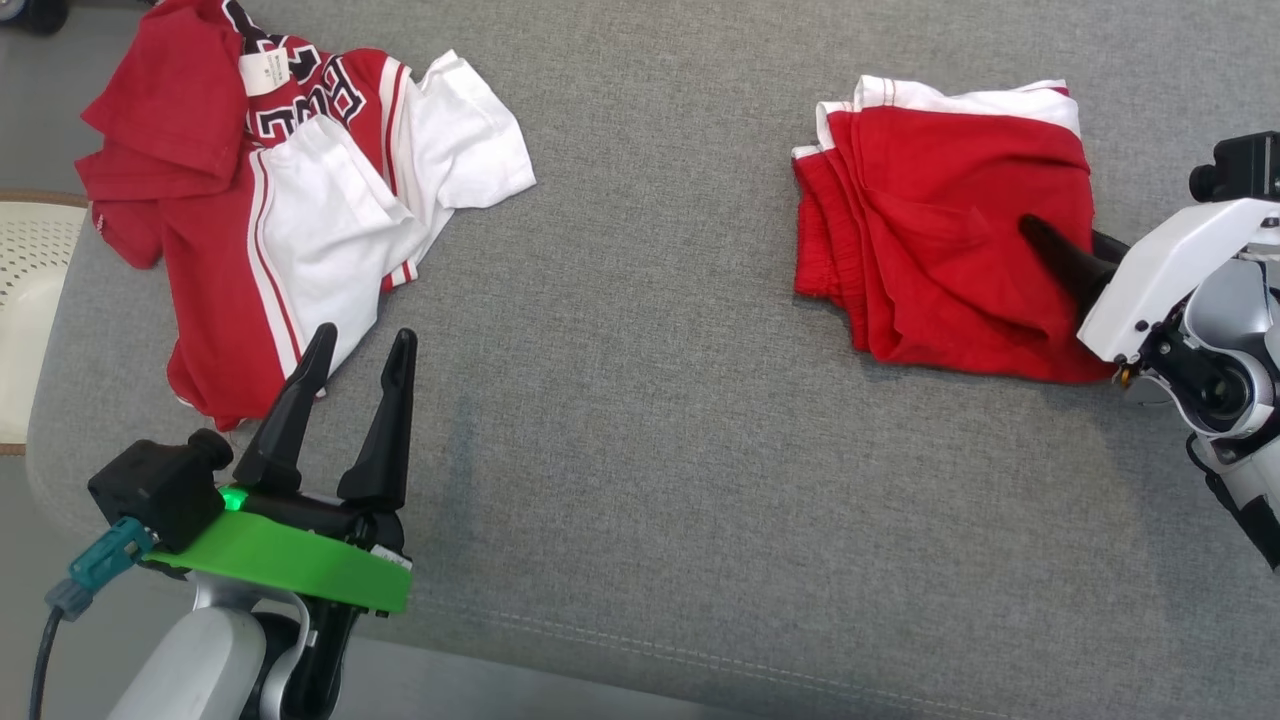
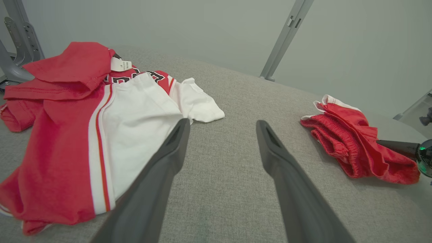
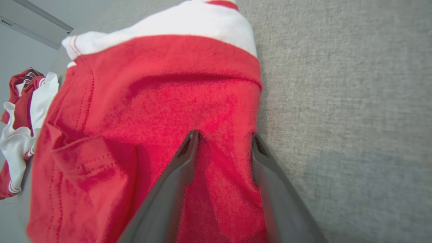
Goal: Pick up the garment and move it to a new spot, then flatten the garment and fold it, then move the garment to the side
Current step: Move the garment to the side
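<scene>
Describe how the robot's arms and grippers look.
Each gripper has two long, tapered black fingers. The left gripper sits on a bright green plate with a black camera block and a teal plug trailing a dark cable. The right gripper has a white casing.

Open cushion (image 1: pixel 650 420) between jersey (image 1: pixel 300 210) and shorts (image 1: pixel 940 220)

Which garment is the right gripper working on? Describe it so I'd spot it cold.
On the grey cushioned surface, look to the robot's right, where the right gripper reaches in. There lies the folded red garment, a compact stack with a white band along its far edge; the lettered red-and-white garment on the left lies spread and crumpled.
</scene>
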`<state>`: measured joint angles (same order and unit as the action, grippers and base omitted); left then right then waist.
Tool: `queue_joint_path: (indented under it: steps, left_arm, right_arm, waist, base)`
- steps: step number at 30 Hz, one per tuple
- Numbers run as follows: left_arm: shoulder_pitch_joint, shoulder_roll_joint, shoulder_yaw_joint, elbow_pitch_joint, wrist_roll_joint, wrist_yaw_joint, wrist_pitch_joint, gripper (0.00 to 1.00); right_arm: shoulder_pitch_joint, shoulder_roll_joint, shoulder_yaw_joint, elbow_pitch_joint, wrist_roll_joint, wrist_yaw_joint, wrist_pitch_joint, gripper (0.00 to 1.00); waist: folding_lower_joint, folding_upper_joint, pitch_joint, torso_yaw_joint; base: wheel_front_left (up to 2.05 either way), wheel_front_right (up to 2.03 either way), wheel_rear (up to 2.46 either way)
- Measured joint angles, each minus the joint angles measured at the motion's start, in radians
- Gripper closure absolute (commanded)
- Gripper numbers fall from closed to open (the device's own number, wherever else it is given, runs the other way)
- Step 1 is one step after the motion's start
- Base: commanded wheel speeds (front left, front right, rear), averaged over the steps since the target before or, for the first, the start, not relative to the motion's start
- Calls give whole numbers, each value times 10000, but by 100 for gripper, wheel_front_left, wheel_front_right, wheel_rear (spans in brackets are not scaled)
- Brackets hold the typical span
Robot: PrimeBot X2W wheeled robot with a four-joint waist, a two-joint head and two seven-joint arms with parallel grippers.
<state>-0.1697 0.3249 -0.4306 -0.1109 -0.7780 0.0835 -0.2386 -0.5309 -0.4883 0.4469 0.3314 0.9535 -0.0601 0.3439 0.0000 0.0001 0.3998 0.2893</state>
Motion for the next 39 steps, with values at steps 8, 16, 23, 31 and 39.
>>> queue_joint_path:
  steps: [8,16,23,31,39]
  left_arm:
    - [1,-21,71,38,-2,0,-2,0]
    - [21,144,284,-29,4,6,-10,0]
    - [116,500,387,-297,90,50,105,0]
    - [115,717,495,-769,102,104,359,0]
    - [98,761,502,-1189,186,132,531,0]
  right_arm:
    - [-76,-186,-44,178,146,209,186,100]
    - [-486,-1047,-257,268,102,232,568,100]
    - [-965,-2615,-625,443,-558,-50,978,100]
    - [-1386,-3611,-890,518,-1016,-226,1348,100]
    - [-1622,-4443,-1014,548,-1475,-389,1628,100]
  waist:
    - [0,0,-22,-106]
    - [0,0,-68,-449]
    - [0,0,31,-945]
    - [0,0,436,-1443]
    - [0,0,1051,-1733]
  base:
    - [0,0,0]
    - [0,0,0]
    - [0,0,0]
    - [0,0,0]
    - [0,0,0]
